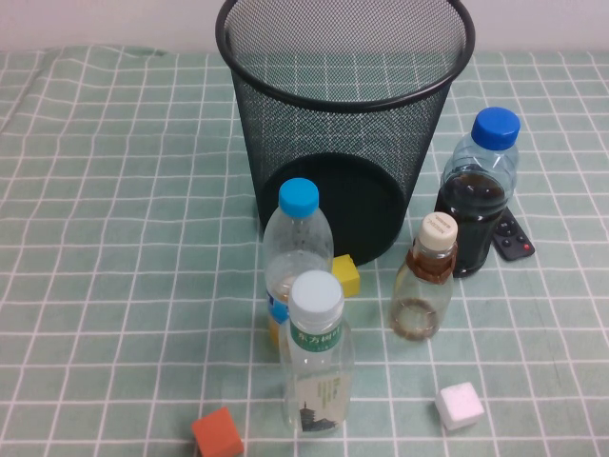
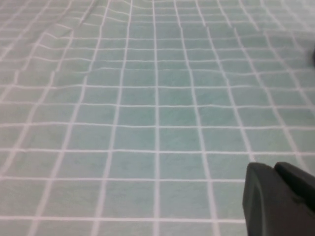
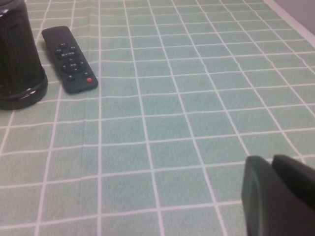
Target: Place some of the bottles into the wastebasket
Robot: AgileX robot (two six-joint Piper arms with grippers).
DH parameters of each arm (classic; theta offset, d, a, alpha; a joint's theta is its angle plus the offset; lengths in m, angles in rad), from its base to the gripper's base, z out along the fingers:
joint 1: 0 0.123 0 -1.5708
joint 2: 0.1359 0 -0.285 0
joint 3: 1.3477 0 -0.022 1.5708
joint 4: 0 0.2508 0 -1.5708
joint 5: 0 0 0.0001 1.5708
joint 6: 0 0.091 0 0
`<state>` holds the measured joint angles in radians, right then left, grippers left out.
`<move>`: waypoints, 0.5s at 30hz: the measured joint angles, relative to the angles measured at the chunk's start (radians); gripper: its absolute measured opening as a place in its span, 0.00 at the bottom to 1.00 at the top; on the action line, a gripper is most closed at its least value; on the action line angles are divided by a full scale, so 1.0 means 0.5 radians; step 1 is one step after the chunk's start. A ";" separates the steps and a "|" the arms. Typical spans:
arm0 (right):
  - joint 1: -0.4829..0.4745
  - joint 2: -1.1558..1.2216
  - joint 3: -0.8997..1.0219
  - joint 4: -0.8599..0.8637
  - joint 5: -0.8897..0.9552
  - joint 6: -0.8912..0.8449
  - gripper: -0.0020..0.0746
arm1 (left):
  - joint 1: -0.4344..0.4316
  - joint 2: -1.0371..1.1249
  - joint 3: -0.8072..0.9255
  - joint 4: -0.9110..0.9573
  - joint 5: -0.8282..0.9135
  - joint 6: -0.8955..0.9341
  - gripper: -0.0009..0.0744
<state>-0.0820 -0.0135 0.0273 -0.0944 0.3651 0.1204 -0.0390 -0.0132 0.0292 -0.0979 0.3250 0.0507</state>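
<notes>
Four bottles crowd the table (image 1: 114, 238) before the wastebasket (image 1: 344, 114); left claw (image 2: 280, 201) and right claw (image 3: 280, 196) hover over bare cloth at either side.

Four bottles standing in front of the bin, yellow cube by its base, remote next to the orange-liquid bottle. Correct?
Not quite. In the high view the remote lies beside the dark-liquid bottle, not the orange-liquid bottle. The rest holds. The left end effector and right end effector sit over bare tablecloth.
</notes>
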 joint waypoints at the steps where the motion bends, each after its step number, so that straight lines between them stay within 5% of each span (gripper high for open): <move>1: 0.000 0.000 0.000 0.000 0.000 0.000 0.03 | 0.000 0.000 0.000 -0.057 -0.009 -0.028 0.01; 15: 0.000 0.000 0.000 0.000 0.000 0.000 0.03 | 0.000 0.000 0.000 -0.836 -0.254 -0.212 0.01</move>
<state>-0.0820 -0.0135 0.0273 -0.0944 0.3651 0.1204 -0.0390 -0.0132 0.0292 -0.5160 0.1980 -0.0555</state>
